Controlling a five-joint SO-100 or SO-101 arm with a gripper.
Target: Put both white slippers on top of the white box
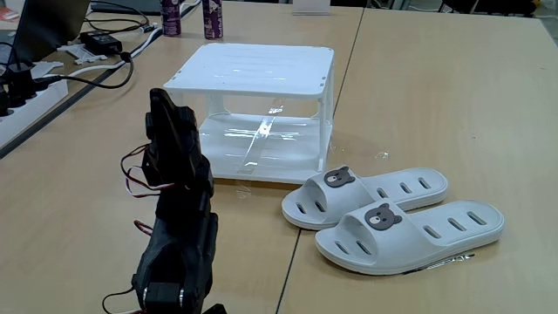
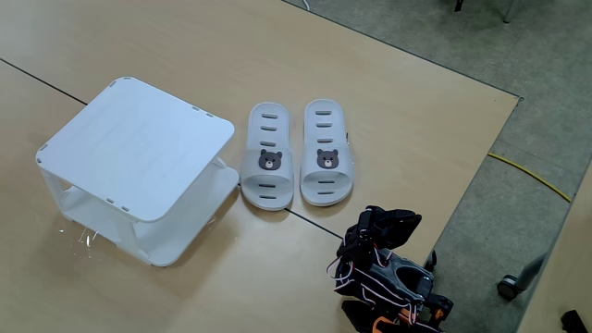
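Two white slippers [image 2: 294, 154] are seen mid-frame on the table; the white box [image 2: 139, 148] top is bare. Nothing is placed; the gripper is shut.

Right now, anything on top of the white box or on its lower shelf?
The white box top is bare in both fixed views. Both white slippers lie on the table beside it. The lower shelf shows only glare; the part under the top is hidden.
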